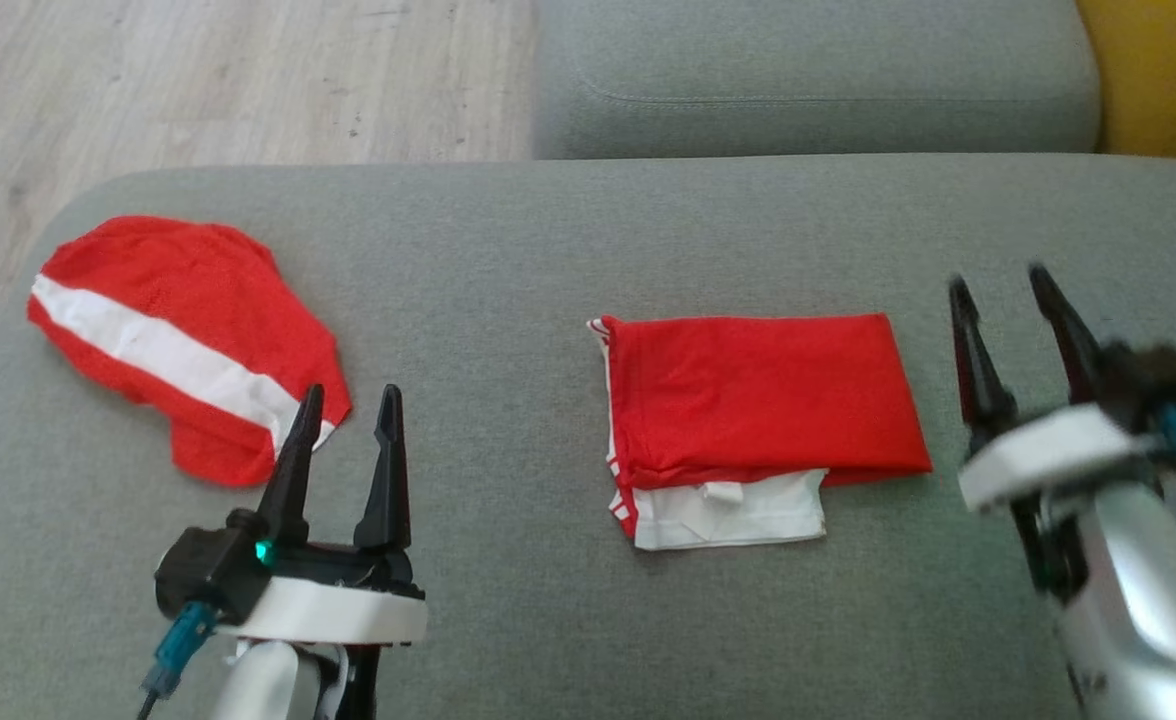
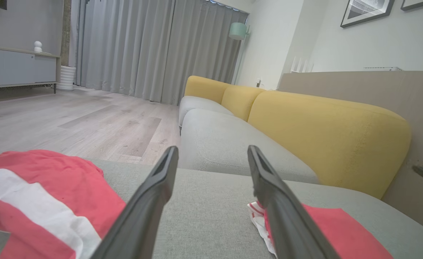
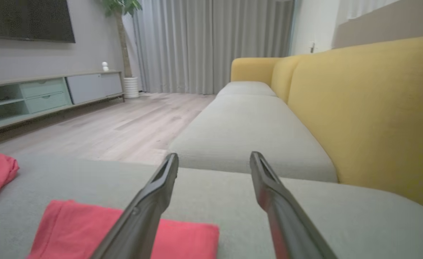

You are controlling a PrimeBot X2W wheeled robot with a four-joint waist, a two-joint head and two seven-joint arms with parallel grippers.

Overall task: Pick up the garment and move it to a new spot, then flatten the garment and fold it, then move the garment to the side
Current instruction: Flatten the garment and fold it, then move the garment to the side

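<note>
The big grey sofa seat (image 1: 548,250) is under everything in the head view. In the middle of it lies the garment (image 1: 758,400). It is red and folded flat and neat, with a white bit poking out along its near edge. Off to the left lies a striped cloth (image 1: 178,330), red with a white band. It is not folded and is well apart from the garment. The left gripper (image 1: 351,395) hangs by the near corner of the striped cloth, fingers wide apart, with nothing between them. The right gripper (image 1: 998,280) is just beside the right end of the garment, fingers apart too, holding nothing. The garment looks thin, soft and very light, so I think it will flop and its layers may slip open when lifted. A good place to pinch is the folded right edge, catching all the layers at once
</note>
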